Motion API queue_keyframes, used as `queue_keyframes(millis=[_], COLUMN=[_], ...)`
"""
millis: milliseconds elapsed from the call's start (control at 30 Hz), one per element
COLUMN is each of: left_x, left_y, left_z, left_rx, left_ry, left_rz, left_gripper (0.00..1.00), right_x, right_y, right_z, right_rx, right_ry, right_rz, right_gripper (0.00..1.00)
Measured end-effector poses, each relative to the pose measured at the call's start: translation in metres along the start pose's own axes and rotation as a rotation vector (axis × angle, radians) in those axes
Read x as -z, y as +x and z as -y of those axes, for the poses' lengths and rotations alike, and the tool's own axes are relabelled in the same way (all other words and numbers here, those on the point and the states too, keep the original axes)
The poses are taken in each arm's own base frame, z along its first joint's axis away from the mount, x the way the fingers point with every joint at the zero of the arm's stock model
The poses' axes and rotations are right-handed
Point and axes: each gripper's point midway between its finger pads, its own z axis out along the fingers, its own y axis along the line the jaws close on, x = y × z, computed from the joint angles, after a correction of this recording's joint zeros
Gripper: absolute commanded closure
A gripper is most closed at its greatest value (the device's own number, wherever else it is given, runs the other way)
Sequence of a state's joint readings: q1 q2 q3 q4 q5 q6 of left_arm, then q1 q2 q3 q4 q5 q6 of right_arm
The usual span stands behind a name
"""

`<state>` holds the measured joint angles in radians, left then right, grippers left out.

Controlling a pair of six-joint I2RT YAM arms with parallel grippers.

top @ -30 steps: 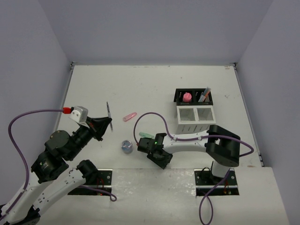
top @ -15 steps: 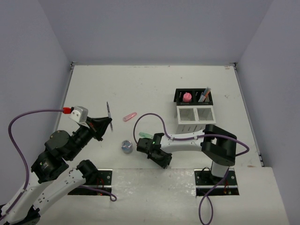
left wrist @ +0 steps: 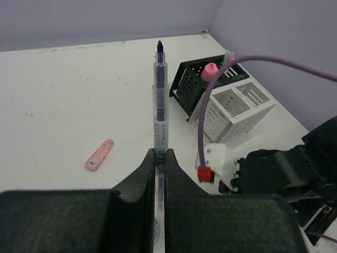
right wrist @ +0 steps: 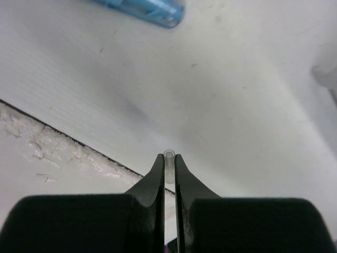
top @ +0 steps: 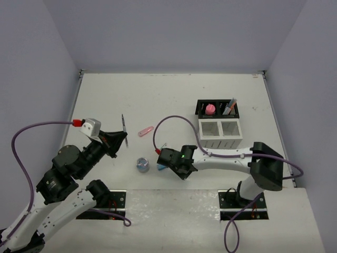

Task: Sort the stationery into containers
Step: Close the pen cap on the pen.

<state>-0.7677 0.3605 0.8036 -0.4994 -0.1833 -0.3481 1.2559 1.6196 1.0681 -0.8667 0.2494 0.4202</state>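
My left gripper point(left wrist: 160, 153) is shut on a clear pen with a dark blue tip point(left wrist: 159, 100), held above the table at the left point(top: 123, 126). My right gripper point(right wrist: 168, 157) is shut on a thin clear tube end point(right wrist: 169, 156), low over the table near its front edge point(top: 181, 173). A blue capsule piece point(right wrist: 142, 6) lies just to its left point(top: 160, 167). A round blue-grey roll point(top: 142, 164) and a pink capsule piece point(top: 146, 131) lie between the arms. The black container point(top: 217, 109) and white container point(top: 221, 134) stand at the right.
The black container holds a pink lump point(top: 209, 109) in its left half and several pens point(top: 229, 107) in its right. The right arm's purple cable point(left wrist: 210, 100) loops above the table beside the containers point(left wrist: 237, 108). A seam point(right wrist: 68, 139) marks the table's front edge.
My right gripper has shut and its arm has stretched out, with the elbow swung right. The mint piece that lay beside its wrist no longer shows. My left arm has barely moved.
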Motion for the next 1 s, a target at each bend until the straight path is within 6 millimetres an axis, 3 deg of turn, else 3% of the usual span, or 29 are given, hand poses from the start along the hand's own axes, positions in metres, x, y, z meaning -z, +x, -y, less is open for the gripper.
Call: queue_keyframes(millis=[167,267,433,567,633,767,1000], left_x=[-0.008,-0.016,-0.038,-0.054,-0.059,-0.057,-0.046], left_y=[-0.001,0.005,0.017,0.054,0.062,0.054,0.052], left_z=[0.007,0.015,0.048,0.076,0.088,0.114,0.141], left_rx=[0.027,0.064,0.19,0.31,0.356,0.411,0.408], left_ry=[0.026,0.059,0.237,0.414,0.482,0.635,0.783], left_rz=[0.001,-0.002,0.04,-0.011,-0.041,-0.03,-0.048], left_gripper=[1.0,1.0,1.0,1.0,1.0,1.0,1.0], right_x=[0.041,0.084,0.202,0.289,0.318,0.342,0.35], right_y=[-0.04,-0.068,-0.111,-0.096,-0.097,-0.104,-0.121], right_z=[0.041,0.066,0.075,0.089,0.091,0.085,0.074], right_rx=[-0.246,-0.413,-0.61,-0.681,-0.67,-0.623,-0.545], right_ry=[0.056,0.021,-0.324,-0.602,-0.668,-0.743,-0.733], right_rz=[0.236,0.451,1.042,1.485,1.598,1.699,1.69], right_gripper=[1.0,1.0,1.0,1.0,1.0,1.0,1.0])
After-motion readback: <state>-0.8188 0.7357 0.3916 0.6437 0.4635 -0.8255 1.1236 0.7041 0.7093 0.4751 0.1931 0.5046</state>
